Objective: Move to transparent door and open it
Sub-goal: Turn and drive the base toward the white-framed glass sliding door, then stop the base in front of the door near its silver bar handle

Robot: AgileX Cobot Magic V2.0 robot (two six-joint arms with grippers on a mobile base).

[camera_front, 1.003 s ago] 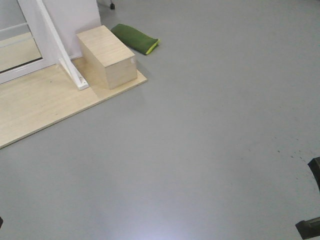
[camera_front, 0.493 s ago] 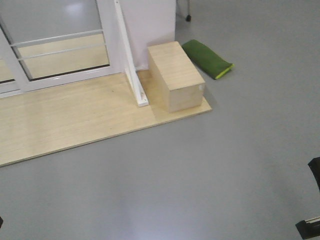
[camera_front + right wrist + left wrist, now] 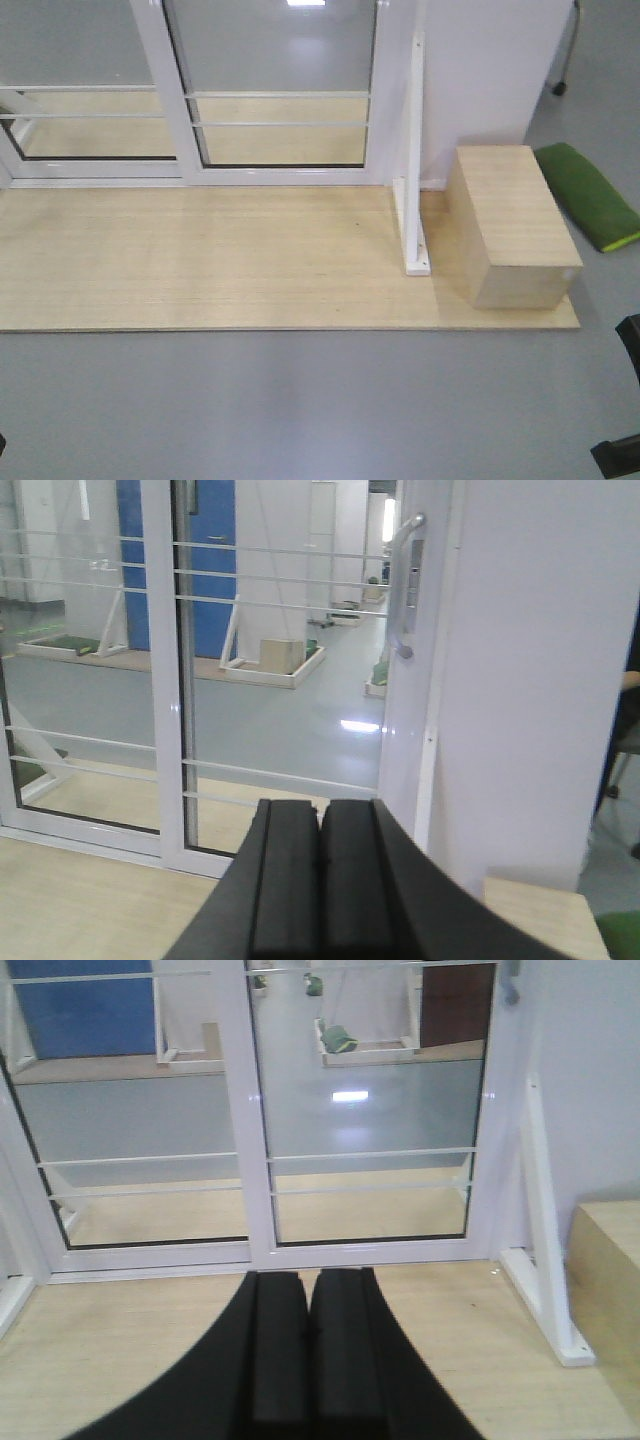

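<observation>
The transparent door [image 3: 280,60] is the right-hand glass panel in a white frame, crossed by paired thin white bars, straight ahead beyond a wooden platform. The door [image 3: 290,680] carries a curved silver pull handle [image 3: 403,575] on its right stile; only the handle's lower tip [image 3: 512,982] shows in the left wrist view. My left gripper [image 3: 308,1275] is shut on nothing, pointing at the foot of the door [image 3: 370,1110]. My right gripper [image 3: 322,805] is shut and empty too, well short of the handle and below it.
A handle-less barred glass panel [image 3: 70,50] stands left of the door. A slanted white brace [image 3: 412,200] and a wooden box [image 3: 510,220] sit on the light wooden platform [image 3: 200,260] at the right, beside a white wall panel [image 3: 480,60]. A green cushion [image 3: 590,195] lies on grey floor.
The front view has swung left: the door frame, platform and box have slid from the upper left into the centre and right. Both glass panels now face me squarely.
</observation>
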